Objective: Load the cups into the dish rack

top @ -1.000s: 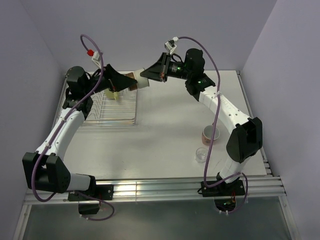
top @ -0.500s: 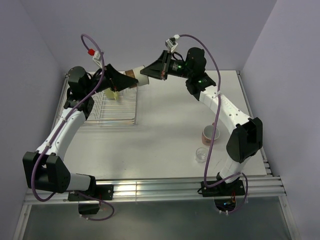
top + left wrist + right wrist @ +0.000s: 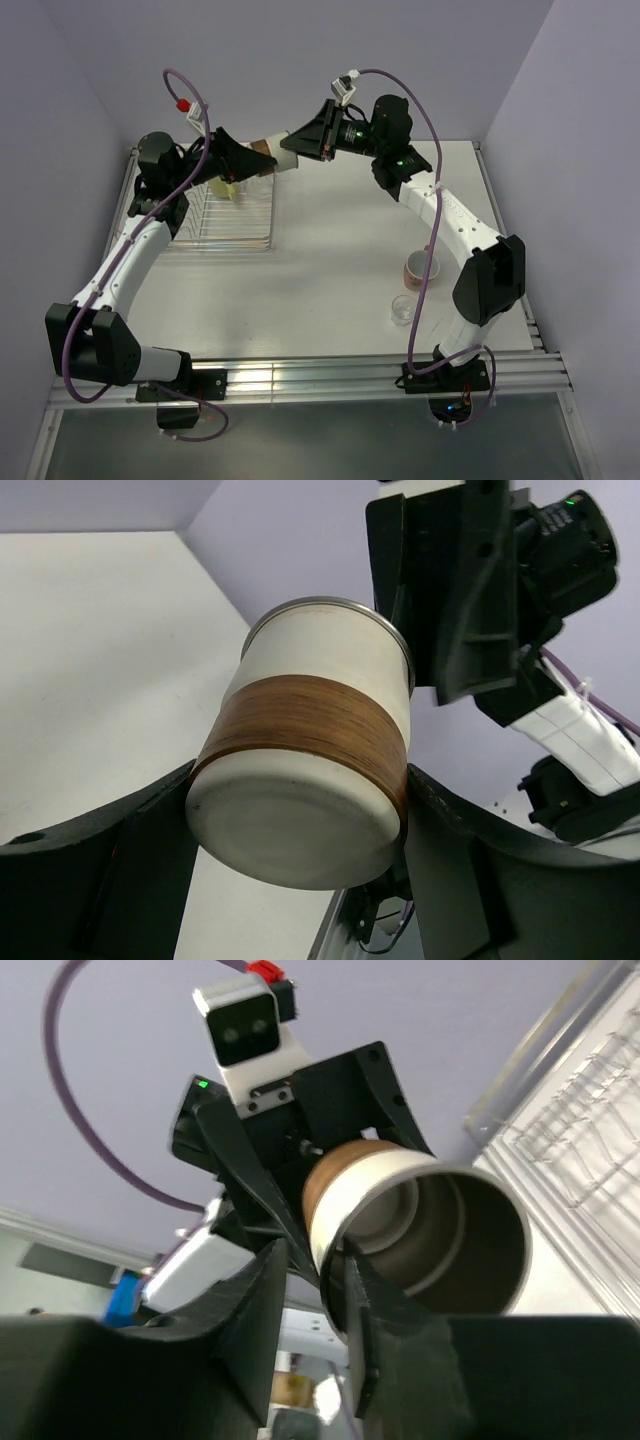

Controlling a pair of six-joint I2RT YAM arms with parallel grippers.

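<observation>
My left end effector (image 3: 300,842) has just closed on the brown cup (image 3: 312,725) at its base; my right end effector (image 3: 318,1275), loosening, straddles its rim, released or not I cannot tell; handover nearly done, the dish rack (image 3: 215,230) below my left

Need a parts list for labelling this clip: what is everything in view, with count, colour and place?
brown-banded cup: one, cream with a brown band, held in the air on its side between the two grippers, above the rack's far right corner
yellow mug: one, pale yellow, in the rack at its far end
pink mug: one, salmon-pink, on the table's right side
glass tumbler: one, clear, just nearer than the pink mug
dish rack: one, silver wire, far left of the table
table: one, white
left gripper: black, closed on the cup's base
right gripper: black, fingers astride the cup's rim, grip unclear
</observation>
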